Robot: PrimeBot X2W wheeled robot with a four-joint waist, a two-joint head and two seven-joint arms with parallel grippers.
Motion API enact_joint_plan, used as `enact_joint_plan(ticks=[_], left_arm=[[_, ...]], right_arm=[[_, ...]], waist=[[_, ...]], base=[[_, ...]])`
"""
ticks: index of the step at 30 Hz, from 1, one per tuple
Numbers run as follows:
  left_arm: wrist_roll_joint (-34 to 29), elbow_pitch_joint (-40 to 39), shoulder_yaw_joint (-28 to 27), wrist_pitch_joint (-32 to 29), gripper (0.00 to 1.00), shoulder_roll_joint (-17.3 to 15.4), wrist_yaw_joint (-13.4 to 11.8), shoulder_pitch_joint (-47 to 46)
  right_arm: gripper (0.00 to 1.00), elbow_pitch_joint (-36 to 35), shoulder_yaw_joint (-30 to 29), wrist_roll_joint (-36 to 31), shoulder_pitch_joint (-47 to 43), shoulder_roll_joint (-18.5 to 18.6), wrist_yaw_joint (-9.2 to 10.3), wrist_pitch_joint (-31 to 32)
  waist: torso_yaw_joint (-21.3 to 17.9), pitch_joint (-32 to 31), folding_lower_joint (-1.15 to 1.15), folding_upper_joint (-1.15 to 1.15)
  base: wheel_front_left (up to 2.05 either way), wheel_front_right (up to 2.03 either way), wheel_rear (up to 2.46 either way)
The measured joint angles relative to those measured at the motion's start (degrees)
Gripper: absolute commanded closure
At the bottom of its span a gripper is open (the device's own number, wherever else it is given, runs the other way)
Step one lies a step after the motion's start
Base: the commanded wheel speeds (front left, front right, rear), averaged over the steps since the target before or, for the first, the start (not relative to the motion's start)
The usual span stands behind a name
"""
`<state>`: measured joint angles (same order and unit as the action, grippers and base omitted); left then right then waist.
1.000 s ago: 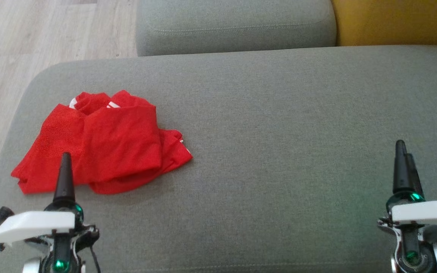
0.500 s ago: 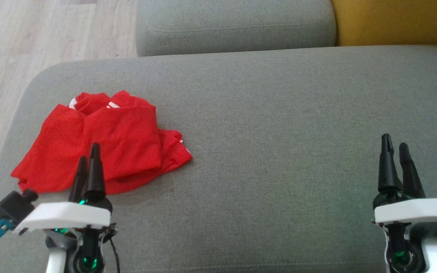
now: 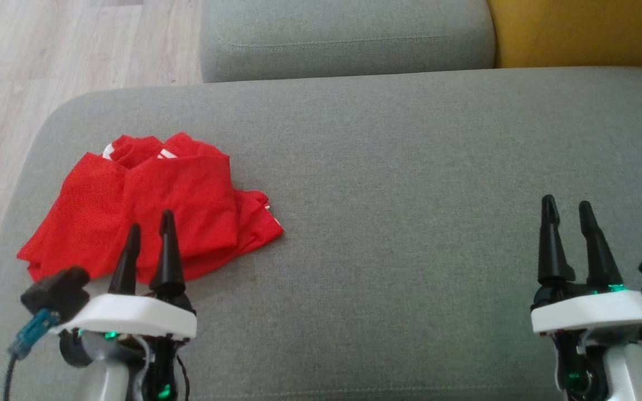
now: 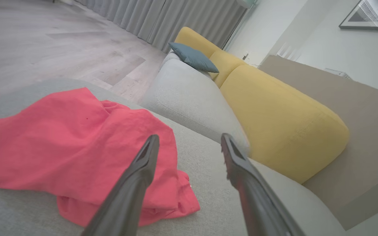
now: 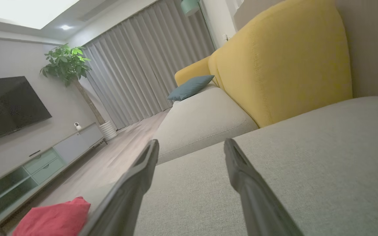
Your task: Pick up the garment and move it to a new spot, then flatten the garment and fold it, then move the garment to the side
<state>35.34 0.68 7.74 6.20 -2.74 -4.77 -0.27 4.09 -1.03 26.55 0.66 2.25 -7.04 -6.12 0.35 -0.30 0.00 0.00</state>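
A crumpled red garment point(image 3: 148, 200) with bits of white trim lies on the left part of the grey cushion point(image 3: 399, 184). In the left wrist view the garment point(image 4: 67, 147) spreads across the lower left. My left gripper point(image 3: 150, 223) hovers over the garment's near edge, open, with nothing between its fingers point(image 4: 136, 183). My right gripper point(image 3: 565, 205) stands open and empty far to the right, above bare cushion. In the right wrist view the garment point(image 5: 54, 218) appears small at the bottom left, well apart from that gripper's fingers point(image 5: 241, 177).
A second grey cushion point(image 3: 343, 39) and a yellow backrest point(image 3: 583, 30) lie beyond the work surface. Wooden floor point(image 3: 48, 61) runs along the left, past the cushion's rounded edge. A blue pillow point(image 4: 194, 57), a television point(image 5: 8, 105) and a potted plant point(image 5: 66, 65) stand further off.
Both grippers have turned about their wrists, so their two fingers now show side by side. The left gripper moved right along the garment's near edge; the right gripper shifted slightly left.
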Motion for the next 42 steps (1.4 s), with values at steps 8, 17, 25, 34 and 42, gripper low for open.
enact_joint_plan(ticks=[8, 17, 25, 34, 42], left_arm=[[-7.21, -0.15, 4.6, 1.24, 0.0, -2.55, -4.24, -0.04], [-15.35, -0.09, 10.82, 2.87, 0.0, -6.11, -9.75, -1.33], [-20.11, -0.07, 16.02, 4.07, 0.0, -8.38, -14.7, -2.69], [-15.52, -0.24, 15.07, 5.54, 0.0, -6.53, -12.37, -2.25], [-17.23, 0.27, 11.03, 6.98, 0.0, -2.9, -6.71, -0.31]], right_arm=[[0.0, -0.42, 1.03, -6.98, -0.02, 0.01, 0.0, -1.3], [0.0, -0.65, 2.16, -14.29, -0.06, 0.03, 0.0, -2.54], [0.0, -1.54, 3.09, -20.69, -0.09, 0.04, -0.01, -4.14], [0.0, -1.9, 3.3, -18.01, -0.35, 0.07, -0.01, -5.54], [0.0, 2.04, 4.58, -9.18, -1.87, 0.08, -0.01, -6.83]], waist=[[0.21, -0.01, 0.0, 0.0], [0.28, -0.13, 0.0, 0.0], [0.42, -0.21, 0.0, 0.0], [0.58, -0.3, 0.0, 0.0], [0.77, -0.61, 0.0, 0.0]], base=[[0.0, 0.0, 0.0], [0.0, 0.0, 0.0], [0.0, 0.0, 0.0], [0.0, 0.0, 0.0], [0.0, 0.0, 0.0]])
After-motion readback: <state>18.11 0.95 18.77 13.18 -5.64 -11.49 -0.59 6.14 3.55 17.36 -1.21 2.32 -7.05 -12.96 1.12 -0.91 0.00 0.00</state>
